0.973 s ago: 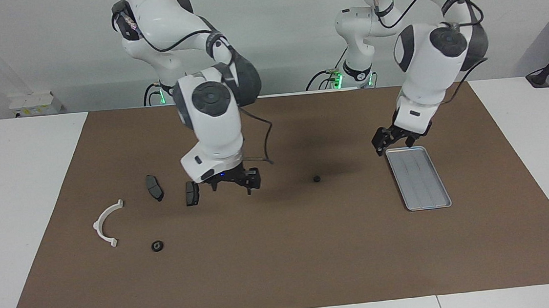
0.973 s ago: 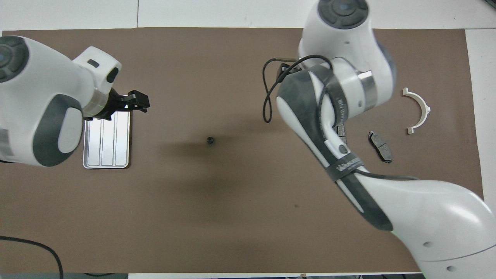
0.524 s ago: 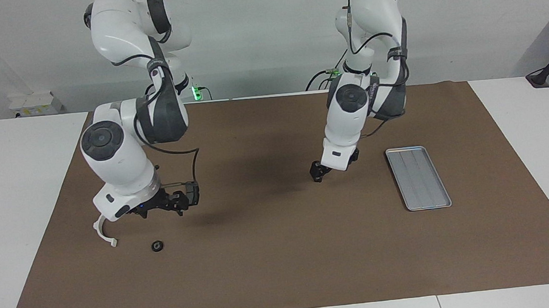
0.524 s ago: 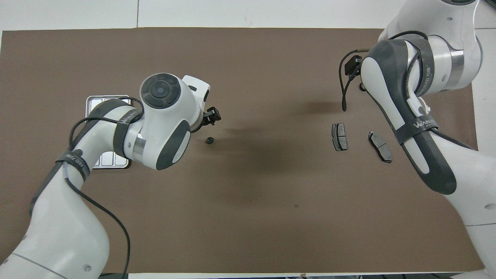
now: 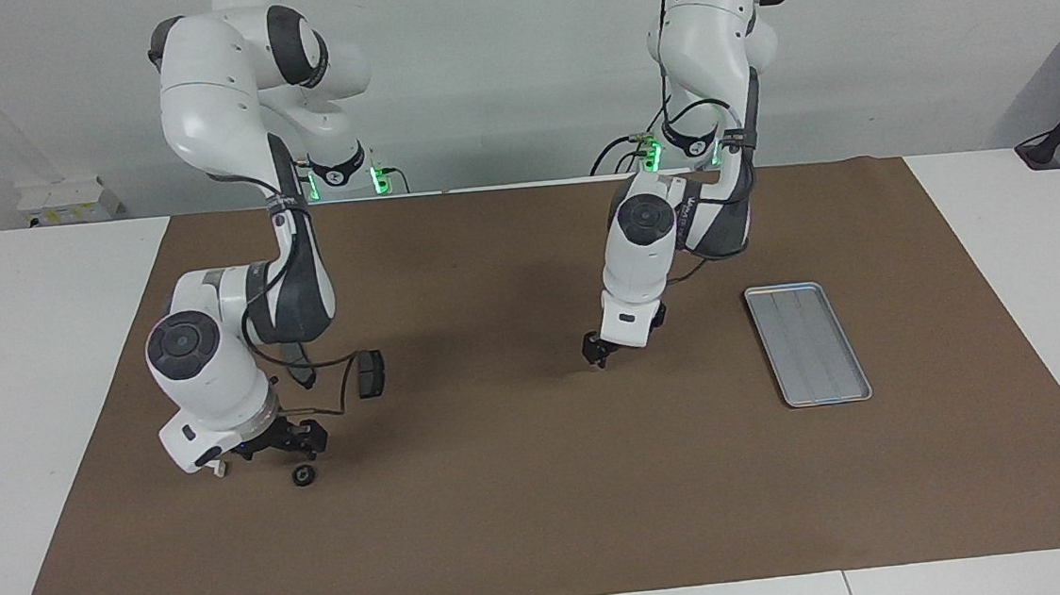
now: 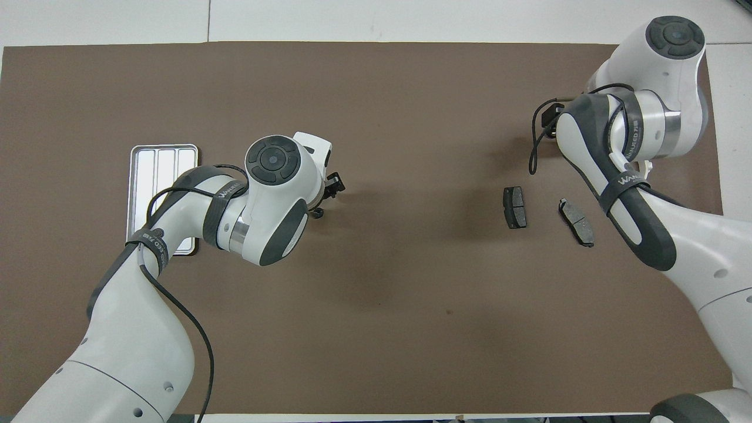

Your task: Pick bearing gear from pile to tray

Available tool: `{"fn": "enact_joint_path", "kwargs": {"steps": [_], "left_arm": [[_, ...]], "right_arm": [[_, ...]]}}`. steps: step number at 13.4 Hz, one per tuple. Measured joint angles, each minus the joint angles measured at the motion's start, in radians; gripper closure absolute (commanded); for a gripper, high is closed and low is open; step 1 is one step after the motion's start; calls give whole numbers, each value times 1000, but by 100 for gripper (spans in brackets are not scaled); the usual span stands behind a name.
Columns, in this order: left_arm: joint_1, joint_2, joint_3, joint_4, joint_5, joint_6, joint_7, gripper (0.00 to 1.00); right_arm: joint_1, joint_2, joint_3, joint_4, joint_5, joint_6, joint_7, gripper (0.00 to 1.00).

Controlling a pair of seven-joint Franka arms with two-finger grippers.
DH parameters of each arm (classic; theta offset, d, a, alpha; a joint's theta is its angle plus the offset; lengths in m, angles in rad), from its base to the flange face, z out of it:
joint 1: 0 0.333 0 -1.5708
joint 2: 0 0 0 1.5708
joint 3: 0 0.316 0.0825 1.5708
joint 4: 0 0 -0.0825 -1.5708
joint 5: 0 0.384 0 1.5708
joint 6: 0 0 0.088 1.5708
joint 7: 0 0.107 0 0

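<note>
Left gripper [image 5: 597,356] low over the brown mat [image 5: 548,523] near mid-table, well apart from the ribbed metal tray [image 5: 808,344]. Right gripper [image 5: 288,441] low just above a small black ring-shaped part [image 5: 303,475]. Two dark grey pad-shaped plates lie nearer the robots.

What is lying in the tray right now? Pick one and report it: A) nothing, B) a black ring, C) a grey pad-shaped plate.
A: in the facing view the tray shows only its bare ribbed floor, while the two grey plates and the black ring lie on the brown mat.
</note>
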Motion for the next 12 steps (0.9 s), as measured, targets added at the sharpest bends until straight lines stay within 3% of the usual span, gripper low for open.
{"fn": "enact_joint_path", "kwargs": {"steps": [3, 7, 8, 10, 11, 12], "left_arm": [[-17, 0, 0, -9, 0, 1, -5, 31], [-18, 0, 1, -15, 0, 9, -6, 37], [-18, 0, 1, -16, 0, 10, -6, 44], [-18, -2, 1, -20, 0, 11, -6, 74], [-18, -3, 1, -21, 0, 13, -6, 80], [-18, -6, 0, -21, 0, 14, -6, 80]], "right_arm": [[0, 14, 2, -31, 0, 57, 0, 0], [2, 31, 5, -45, 0, 95, 0, 0], [3, 33, 6, -47, 0, 100, 0, 0], [3, 34, 7, -49, 0, 104, 0, 0], [3, 34, 8, -49, 0, 104, 0, 0], [3, 34, 8, -49, 0, 104, 0, 5]]}}
